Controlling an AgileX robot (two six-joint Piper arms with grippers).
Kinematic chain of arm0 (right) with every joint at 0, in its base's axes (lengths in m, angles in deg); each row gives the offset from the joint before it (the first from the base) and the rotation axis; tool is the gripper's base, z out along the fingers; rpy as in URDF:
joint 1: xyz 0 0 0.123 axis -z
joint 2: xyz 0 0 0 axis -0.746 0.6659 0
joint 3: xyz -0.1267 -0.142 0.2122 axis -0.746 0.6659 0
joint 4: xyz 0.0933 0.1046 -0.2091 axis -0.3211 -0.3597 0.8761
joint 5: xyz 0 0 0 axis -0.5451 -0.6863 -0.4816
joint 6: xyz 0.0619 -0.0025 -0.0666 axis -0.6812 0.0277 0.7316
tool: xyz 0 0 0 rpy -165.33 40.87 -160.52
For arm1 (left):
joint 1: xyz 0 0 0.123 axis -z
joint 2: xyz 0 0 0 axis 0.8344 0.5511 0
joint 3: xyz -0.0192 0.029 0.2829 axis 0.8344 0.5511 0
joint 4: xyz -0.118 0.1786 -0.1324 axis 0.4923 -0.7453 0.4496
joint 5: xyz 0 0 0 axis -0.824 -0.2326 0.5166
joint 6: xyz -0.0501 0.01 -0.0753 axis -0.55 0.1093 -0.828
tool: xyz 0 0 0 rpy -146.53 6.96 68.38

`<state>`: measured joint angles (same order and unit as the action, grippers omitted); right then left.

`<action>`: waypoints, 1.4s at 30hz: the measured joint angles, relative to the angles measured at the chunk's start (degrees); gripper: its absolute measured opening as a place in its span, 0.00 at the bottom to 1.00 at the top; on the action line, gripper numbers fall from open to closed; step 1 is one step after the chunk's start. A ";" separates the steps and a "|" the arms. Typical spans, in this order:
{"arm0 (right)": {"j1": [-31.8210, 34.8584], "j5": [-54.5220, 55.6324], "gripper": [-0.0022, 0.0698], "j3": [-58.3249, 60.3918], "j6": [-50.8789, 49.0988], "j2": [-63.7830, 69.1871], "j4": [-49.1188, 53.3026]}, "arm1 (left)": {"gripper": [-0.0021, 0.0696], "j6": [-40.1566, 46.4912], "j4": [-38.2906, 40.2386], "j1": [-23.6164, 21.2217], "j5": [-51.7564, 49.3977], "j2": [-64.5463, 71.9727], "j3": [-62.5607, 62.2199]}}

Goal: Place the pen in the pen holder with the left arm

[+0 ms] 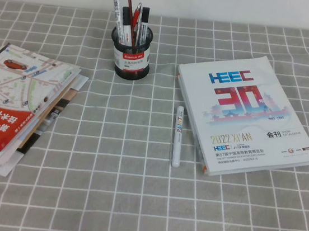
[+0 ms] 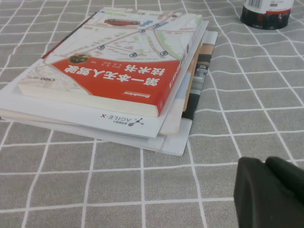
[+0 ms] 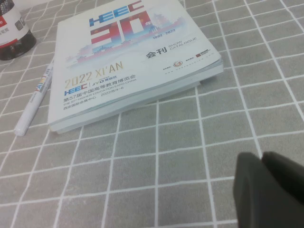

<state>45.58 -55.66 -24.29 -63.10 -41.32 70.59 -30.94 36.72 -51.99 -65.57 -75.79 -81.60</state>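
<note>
The left gripper hangs low over the table near the book stack, the right gripper near the catalogue; whether either is spread I cannot tell. The pen lies just beside the catalogue; farther back stands the pen holder.

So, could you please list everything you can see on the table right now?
pen: one, white with coloured lettering, flat on the cloth beside the catalogue's left edge.
pen holder: one, black mesh, far centre, holding several pens.
catalogue: one, white HEEC, right side.
book stack: one, red-and-white map cover on top, left side.
tablecloth: one, grey with white grid.
left hand: one, black, low near the book stack.
right hand: one, black, low near the catalogue.
</note>
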 joint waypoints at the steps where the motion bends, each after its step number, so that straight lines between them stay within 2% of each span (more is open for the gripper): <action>1: 0.00 0.00 0.01 0.00 0.00 0.00 0.00 | 0.03 0.00 0.00 0.00 0.00 0.00 0.00; 14: 0.00 0.00 0.01 0.00 0.00 0.00 0.00 | 0.03 -0.68 -0.27 0.00 0.88 0.00 0.00; 20: 0.00 0.00 0.01 0.00 0.00 0.00 0.00 | 0.03 -8.84 0.72 0.00 7.45 0.00 0.00; 27: 0.00 0.00 0.01 0.00 0.00 0.00 0.00 | 0.03 -25.62 0.98 0.00 16.77 0.00 0.00; 42: 0.00 0.00 0.01 0.00 0.00 0.00 0.00 | 0.03 -31.43 0.88 0.00 19.90 0.21 0.00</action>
<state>45.58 -55.66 -24.29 -63.10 -41.32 70.59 -62.37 37.60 -51.99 -45.67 -75.58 -81.60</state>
